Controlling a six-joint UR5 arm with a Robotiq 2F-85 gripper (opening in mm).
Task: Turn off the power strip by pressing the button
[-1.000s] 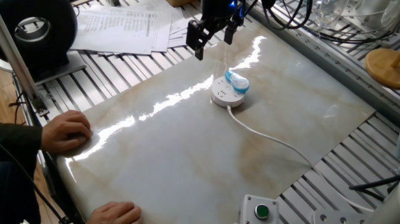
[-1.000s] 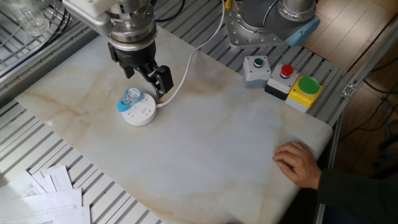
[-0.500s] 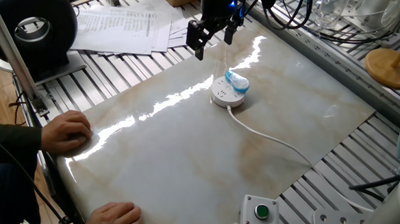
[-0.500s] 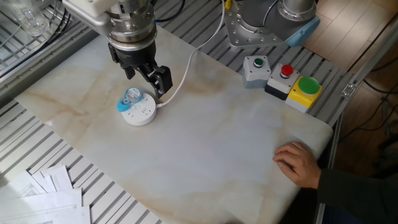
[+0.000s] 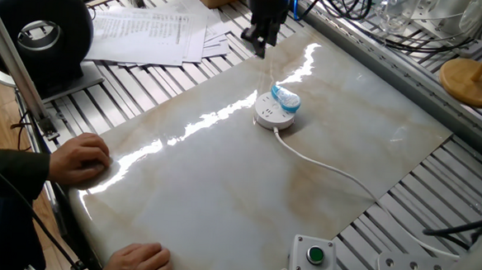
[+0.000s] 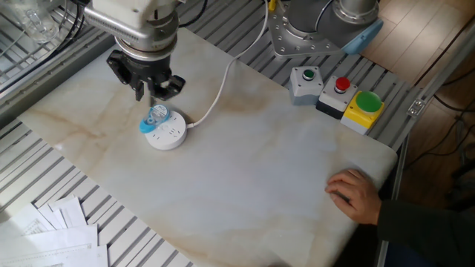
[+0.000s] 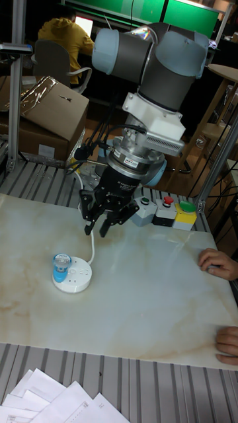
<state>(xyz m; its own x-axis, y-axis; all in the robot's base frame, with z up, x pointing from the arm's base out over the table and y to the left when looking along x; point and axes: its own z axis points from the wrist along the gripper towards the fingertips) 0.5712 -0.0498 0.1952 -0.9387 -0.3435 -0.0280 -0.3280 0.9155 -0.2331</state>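
A round white power strip (image 6: 165, 131) with a light-blue button (image 6: 155, 116) and a white cord (image 5: 330, 171) is observed. The table top (image 6: 245, 170) is marbled cream with tan veining. A grey box (image 6: 305, 83) is fitted with a green button, beside a black box with a red button (image 6: 341, 85) and a yellow box with a green button (image 6: 368, 101). The gripper (image 7: 96, 227) is black.

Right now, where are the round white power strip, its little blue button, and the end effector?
Round white power strip (image 6: 168, 134): other fixed view, top face.
Light-blue button (image 6: 156, 114): same view, its dome.
End effector (image 7: 96, 229): tall view, between fingertips.
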